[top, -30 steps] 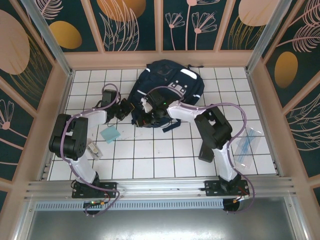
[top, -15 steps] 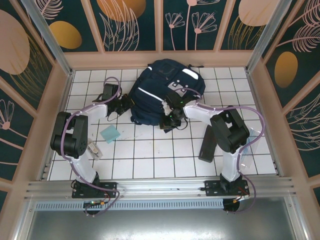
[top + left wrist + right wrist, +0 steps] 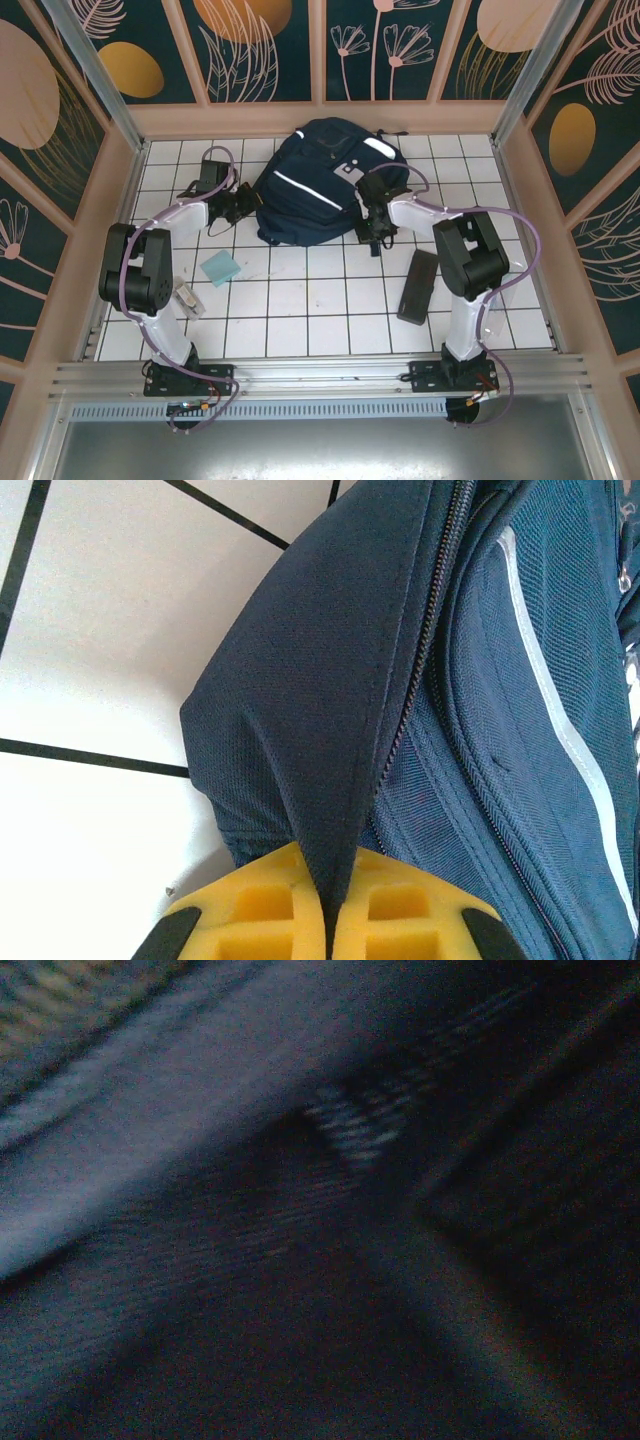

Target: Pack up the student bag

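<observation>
The student bag (image 3: 320, 180), navy with white stripes, lies at the back middle of the tiled table. My left gripper (image 3: 243, 206) is at its left edge. In the left wrist view the yellow fingers (image 3: 270, 905) are shut on a raised fold of the student bag's fabric (image 3: 340, 710) beside a zipper (image 3: 425, 640). My right gripper (image 3: 376, 226) is pressed against the bag's right front corner. The right wrist view is dark and blurred, with navy fabric (image 3: 300, 1260) close to the lens and the fingers hidden.
A light blue notepad (image 3: 219, 268) lies front left of the bag, and a clear packet (image 3: 186, 298) lies by the left arm. A black case (image 3: 417, 285) lies front right. A clear sleeve (image 3: 498, 305) sits near the right wall.
My right gripper has swung from the bag's front left round to its right corner. The bag's front now lies closed and flat. My left gripper has drawn back left with the fold.
</observation>
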{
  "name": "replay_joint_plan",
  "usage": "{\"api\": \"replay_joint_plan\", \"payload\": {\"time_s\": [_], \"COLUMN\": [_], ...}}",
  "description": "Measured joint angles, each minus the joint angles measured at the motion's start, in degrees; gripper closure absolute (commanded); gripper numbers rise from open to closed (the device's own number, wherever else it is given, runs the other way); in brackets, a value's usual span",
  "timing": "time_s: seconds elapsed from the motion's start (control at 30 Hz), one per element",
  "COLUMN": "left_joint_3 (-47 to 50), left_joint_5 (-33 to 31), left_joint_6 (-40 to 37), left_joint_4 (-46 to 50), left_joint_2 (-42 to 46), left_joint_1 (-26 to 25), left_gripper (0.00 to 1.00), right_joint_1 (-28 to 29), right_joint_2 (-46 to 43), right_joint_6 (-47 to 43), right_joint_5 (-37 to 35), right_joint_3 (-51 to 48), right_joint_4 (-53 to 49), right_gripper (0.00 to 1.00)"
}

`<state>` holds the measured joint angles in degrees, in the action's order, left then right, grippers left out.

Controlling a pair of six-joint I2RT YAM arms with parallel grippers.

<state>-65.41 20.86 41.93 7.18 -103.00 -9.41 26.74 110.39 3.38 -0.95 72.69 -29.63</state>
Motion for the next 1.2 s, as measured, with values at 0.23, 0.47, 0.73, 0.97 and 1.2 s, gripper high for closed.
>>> {"api": "replay_joint_plan", "payload": {"time_s": [0.23,0.47,0.73,0.97,1.2], "left_joint_3": [-1.16,-1.16,-1.16,-0.83,2.29], "left_joint_5": [1.68,2.32,3.43,4.04,4.24], "left_joint_6": [-1.9,-2.93,-2.91,-1.38,0.94], "left_joint_4": [2.32,2.6,2.56,0.85,-2.38], "left_joint_2": [-0.44,-0.46,-0.46,-0.57,-0.37], "left_joint_1": [0.04,0.04,0.17,3.32,4.55], "left_gripper": [1.0,1.0,1.0,1.0,0.78], "right_joint_1": [-3.85,-4.26,-3.39,-4.81,-5.68], "right_joint_2": [0.31,0.46,0.57,-0.02,-5.99], "right_joint_6": [-5.86,-10.71,-12.04,-6.21,-1.22], "right_joint_5": [-3.67,-8.15,-13.16,-0.61,10.88], "right_joint_3": [0.04,0.76,1.01,1.95,1.92], "right_joint_4": [4.09,5.84,6.54,4.42,1.44], "right_gripper": [1.0,1.0,1.0,0.52,0.47]}}
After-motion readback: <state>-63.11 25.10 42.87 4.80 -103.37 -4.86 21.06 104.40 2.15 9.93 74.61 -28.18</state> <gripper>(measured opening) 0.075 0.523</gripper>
